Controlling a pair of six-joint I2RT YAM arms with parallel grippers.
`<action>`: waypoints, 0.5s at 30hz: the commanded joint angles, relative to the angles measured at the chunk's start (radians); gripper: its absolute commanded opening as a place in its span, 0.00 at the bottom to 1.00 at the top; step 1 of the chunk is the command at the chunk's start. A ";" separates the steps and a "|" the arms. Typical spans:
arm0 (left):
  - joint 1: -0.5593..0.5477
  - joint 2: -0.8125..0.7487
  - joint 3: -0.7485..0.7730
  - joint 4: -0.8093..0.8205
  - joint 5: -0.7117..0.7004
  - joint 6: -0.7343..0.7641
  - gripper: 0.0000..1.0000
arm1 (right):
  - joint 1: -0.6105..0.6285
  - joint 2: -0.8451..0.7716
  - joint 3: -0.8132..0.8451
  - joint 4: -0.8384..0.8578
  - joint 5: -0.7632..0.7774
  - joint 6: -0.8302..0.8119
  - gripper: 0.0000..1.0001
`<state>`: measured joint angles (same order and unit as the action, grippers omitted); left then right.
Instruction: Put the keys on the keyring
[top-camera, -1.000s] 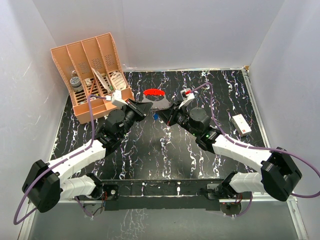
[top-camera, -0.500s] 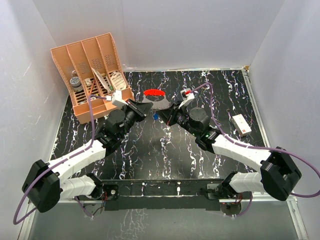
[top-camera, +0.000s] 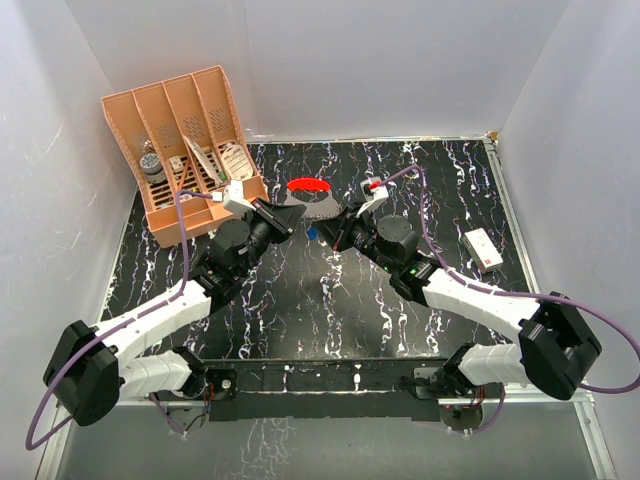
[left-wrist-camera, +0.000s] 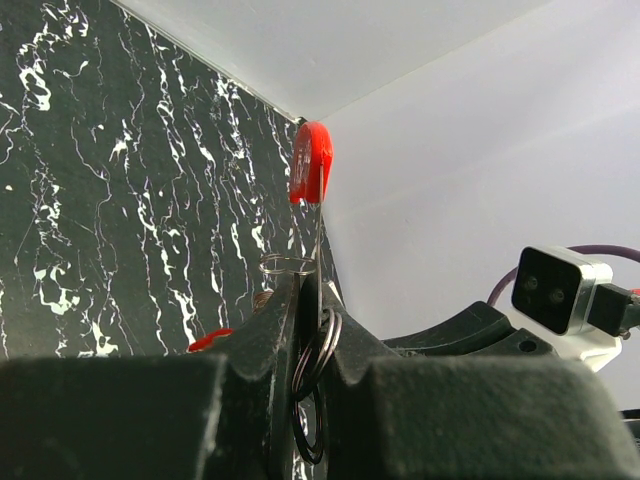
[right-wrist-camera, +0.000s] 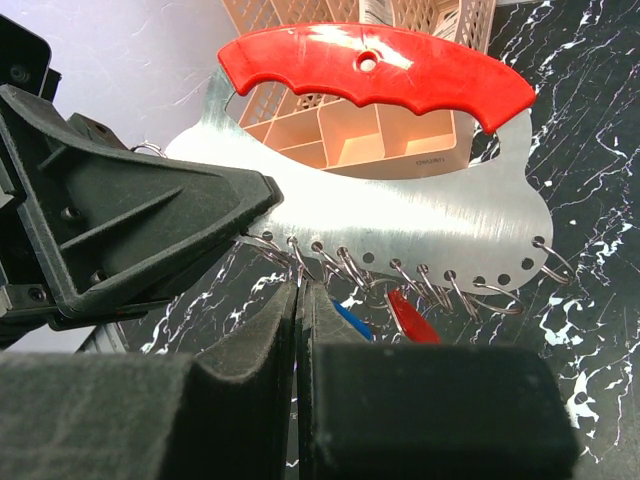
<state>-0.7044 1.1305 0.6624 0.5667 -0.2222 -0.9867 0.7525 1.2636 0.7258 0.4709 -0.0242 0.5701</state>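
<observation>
The keyring (right-wrist-camera: 420, 205) is a flat silvery plate with a red grip (right-wrist-camera: 375, 68) on top and several wire rings along its lower edge. My left gripper (left-wrist-camera: 308, 300) is shut on the plate's end and holds it upright above the table; one ring (left-wrist-camera: 318, 360) sits between its fingers. My right gripper (right-wrist-camera: 300, 285) is shut, its tips pinched on a wire ring under the plate. A blue-headed key (right-wrist-camera: 352, 320) and a red-headed key (right-wrist-camera: 410, 318) hang among the rings beside my right fingers. From above, the red grip (top-camera: 308, 186) shows between both grippers.
An orange divided organiser (top-camera: 185, 150) with small items stands at the back left, close behind the left wrist. A small white box (top-camera: 483, 250) lies on the black marbled table (top-camera: 300, 320) at the right. White walls enclose the table.
</observation>
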 joint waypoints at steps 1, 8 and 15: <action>-0.007 -0.045 0.049 0.036 -0.019 0.016 0.00 | 0.005 -0.003 0.050 0.039 0.020 -0.009 0.00; -0.007 -0.049 0.049 0.033 -0.023 0.017 0.00 | 0.005 -0.002 0.049 0.037 0.023 -0.007 0.00; -0.007 -0.061 0.046 0.032 -0.031 0.016 0.00 | 0.005 -0.001 0.044 0.037 0.024 -0.006 0.00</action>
<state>-0.7048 1.1141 0.6624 0.5659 -0.2287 -0.9863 0.7525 1.2636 0.7258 0.4709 -0.0204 0.5705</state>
